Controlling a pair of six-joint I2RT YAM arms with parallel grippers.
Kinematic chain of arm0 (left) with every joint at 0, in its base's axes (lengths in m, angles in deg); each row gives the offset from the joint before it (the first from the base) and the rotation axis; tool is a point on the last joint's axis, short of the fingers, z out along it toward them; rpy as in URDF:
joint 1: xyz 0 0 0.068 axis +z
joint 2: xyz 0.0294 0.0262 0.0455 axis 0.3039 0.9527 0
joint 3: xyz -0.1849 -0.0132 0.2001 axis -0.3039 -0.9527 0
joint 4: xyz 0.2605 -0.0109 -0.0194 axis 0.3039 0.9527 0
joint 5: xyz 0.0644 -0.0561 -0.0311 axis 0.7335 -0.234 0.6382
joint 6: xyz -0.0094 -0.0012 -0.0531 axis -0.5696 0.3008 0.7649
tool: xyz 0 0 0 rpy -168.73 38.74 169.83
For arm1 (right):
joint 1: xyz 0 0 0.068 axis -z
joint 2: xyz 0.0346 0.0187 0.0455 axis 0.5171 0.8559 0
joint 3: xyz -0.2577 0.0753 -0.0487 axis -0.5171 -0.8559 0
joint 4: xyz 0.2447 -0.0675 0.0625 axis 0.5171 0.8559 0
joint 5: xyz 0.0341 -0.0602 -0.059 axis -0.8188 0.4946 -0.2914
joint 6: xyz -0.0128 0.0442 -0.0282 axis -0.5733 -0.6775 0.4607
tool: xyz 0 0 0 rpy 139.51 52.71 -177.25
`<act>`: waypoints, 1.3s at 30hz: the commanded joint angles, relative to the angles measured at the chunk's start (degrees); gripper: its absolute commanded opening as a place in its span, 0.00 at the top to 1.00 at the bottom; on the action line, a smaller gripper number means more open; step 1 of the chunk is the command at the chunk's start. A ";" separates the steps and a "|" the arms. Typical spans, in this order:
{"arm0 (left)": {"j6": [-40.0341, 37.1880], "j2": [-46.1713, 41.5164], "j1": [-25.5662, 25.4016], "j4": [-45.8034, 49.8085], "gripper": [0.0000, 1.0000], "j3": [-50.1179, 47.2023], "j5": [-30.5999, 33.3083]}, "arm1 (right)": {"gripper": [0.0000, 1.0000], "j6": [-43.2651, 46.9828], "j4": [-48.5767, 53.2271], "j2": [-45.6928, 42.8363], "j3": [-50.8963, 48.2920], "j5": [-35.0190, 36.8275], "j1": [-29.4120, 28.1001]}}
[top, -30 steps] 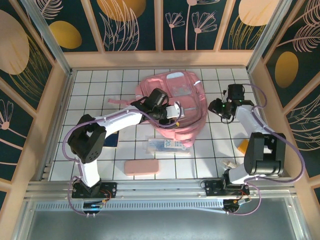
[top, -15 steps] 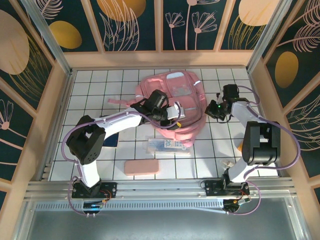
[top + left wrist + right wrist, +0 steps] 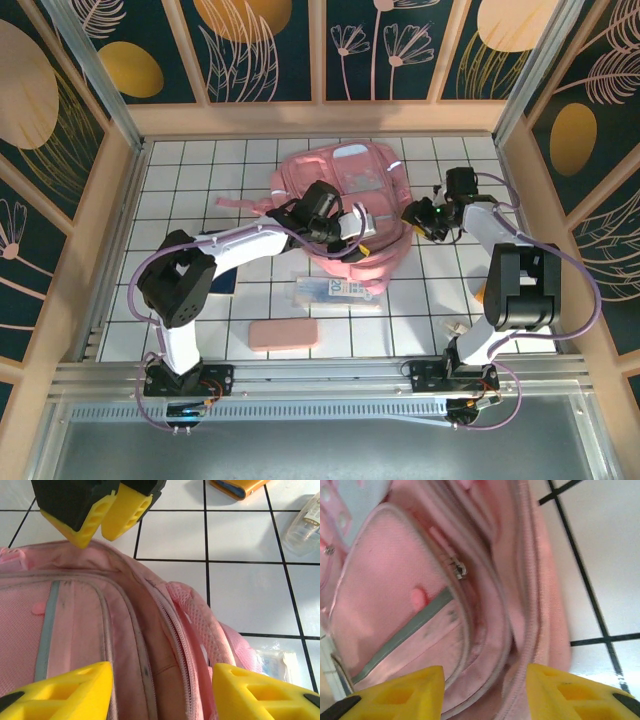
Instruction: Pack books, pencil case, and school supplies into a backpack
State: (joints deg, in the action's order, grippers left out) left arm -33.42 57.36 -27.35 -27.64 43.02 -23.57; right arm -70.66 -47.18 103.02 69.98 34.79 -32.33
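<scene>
lying on the worktop: the pink backpack (image 3: pixel 340 185) sprawls on the white-tiled worktop (image 3: pixel 190 180) toward the far middle, with its translucent front pocket facing up.
left claw: the left claw (image 3: pixel 362 228) is over the near half of the backpack. in the left wrist view (image 3: pixel 162 675) its yellow fingers (image 3: pixel 65 690) are spread wide, with the backpack (image 3: pixel 150 630) and its zipper track running between them.
right claw: the right claw (image 3: pixel 410 213) is at the backpack's right edge. in its own view (image 3: pixel 485 675) the fingers (image 3: pixel 395 690) stand apart over the backpack (image 3: pixel 395 595), with the zipper line between them and a metal zip pull (image 3: pixel 459 570) ahead.
claws together: in the left wrist view the right claw (image 3: pixel 107 517) hangs just past the backpack's edge, above bare tile, facing the left one.
pencil case: the salmon-pink pencil case (image 3: pixel 283 335) lies flat near the front edge of the worktop, well apart from the backpack.
school supplies: the clear packet (image 3: pixel 335 290) with blue-green print lies just beside the backpack's near edge. the orange-yellow block (image 3: pixel 483 292) is on the right, partly hidden by the right arm, and also shows in the left wrist view (image 3: pixel 240 486).
book: the dark navy book (image 3: pixel 225 283) lies left of the packet, partly hidden under the left arm.
other: a small clear item (image 3: pixel 458 328) lies near the right arm's base.
</scene>
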 commanded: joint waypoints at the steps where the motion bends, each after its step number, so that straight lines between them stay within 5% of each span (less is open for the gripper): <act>1: -0.30 0.13 -0.30 -1.39 0.44 0.38 -2.80 | 0.52 -1.05 3.20 -2.03 -0.24 5.90 -0.87; 7: -0.77 1.49 -0.43 -0.53 0.44 2.10 -3.03 | 0.58 -2.73 0.90 -0.72 -2.07 4.98 -2.93; 13: -1.04 2.00 -0.63 -0.34 0.44 2.31 -1.92 | 1.00 -2.82 0.73 0.42 0.63 4.70 -5.25; 21: 0.20 1.89 -0.61 -1.16 0.44 1.79 -0.15 | 1.00 -2.65 2.21 -1.26 3.10 2.76 -6.04; 31: 3.53 1.66 -0.60 -4.26 0.41 1.23 1.79 | 1.00 -12.34 -6.64 -7.83 2.86 -10.28 -4.31; 34: 3.40 0.37 -0.65 -5.35 0.26 0.28 4.15 | 1.00 -16.00 -9.11 -9.36 3.91 -12.29 -3.73; 39: 3.97 -1.62 -0.54 -8.47 0.22 -1.20 12.92 | 1.00 -22.02 -14.32 -10.96 4.07 -16.26 -3.43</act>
State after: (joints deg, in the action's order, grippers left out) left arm -29.99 58.21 -27.72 -33.00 42.78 -16.25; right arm -87.44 -55.49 94.67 71.86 24.41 -35.82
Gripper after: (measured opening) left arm 0.779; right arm 0.038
